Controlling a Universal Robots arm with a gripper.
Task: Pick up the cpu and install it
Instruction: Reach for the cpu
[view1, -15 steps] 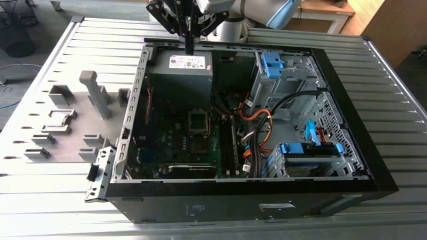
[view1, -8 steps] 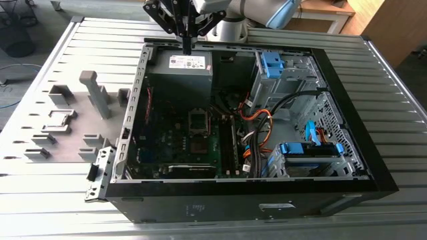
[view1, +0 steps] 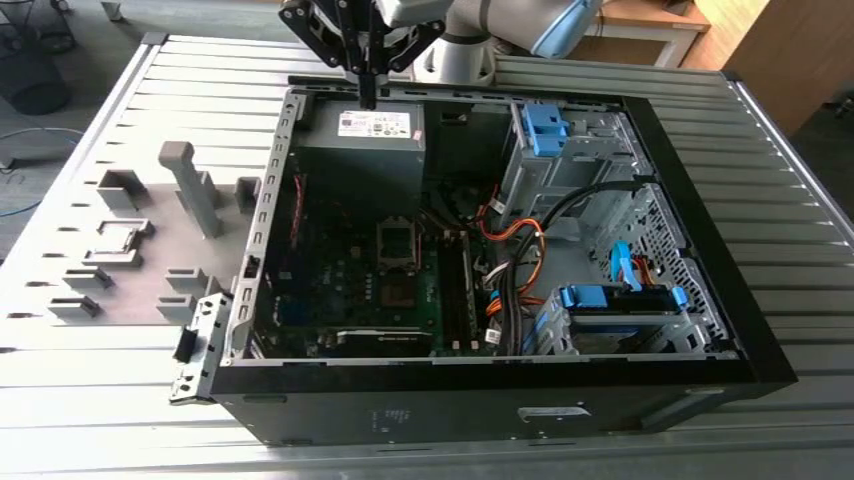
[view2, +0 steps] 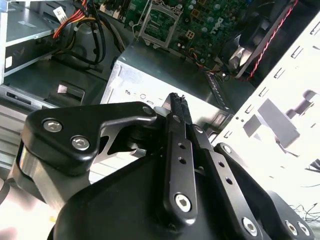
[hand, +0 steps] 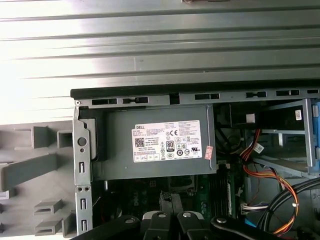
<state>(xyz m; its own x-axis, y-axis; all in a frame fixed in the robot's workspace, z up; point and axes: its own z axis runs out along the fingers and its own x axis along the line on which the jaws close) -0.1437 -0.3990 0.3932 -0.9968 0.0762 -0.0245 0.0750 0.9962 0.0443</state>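
Cpu (view1: 118, 237) seems to sit on a grey holder block (view1: 110, 257) beside the computer case (view1: 467, 398), on the exterior view's left. Gripper (view1: 367, 99) hangs over the case's rim, fingers clenched, apparently empty. Likely light, thin, fragile: grip opposite edges.

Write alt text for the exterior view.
The gripper, jaws closed, hangs above the power supply of an open computer case lying on a slatted table; grey holder blocks stand on the exterior view's left.
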